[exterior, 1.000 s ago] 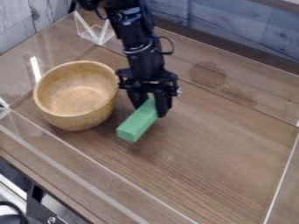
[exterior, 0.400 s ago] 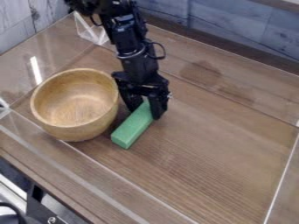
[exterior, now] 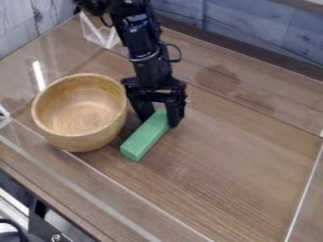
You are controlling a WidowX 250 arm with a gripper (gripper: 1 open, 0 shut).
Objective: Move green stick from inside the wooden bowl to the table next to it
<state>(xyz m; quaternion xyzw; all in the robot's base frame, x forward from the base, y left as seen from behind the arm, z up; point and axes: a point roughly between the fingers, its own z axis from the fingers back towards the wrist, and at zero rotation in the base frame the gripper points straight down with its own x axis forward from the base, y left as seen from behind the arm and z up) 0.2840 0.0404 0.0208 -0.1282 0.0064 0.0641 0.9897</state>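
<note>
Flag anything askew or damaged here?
Nothing stands out: the green block lies flat on the wood-grain table beside the wooden bowl, which sits upright with no visible damage.

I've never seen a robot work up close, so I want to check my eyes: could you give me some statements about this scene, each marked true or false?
The green stick lies on the table. True.
The bowl is upside down. False: its open side faces up.
The stick is inside the bowl. False: it is beside the bowl.
The robot arm is black. True.
The bowl is narrower than the stick. False: it is much wider.
</note>
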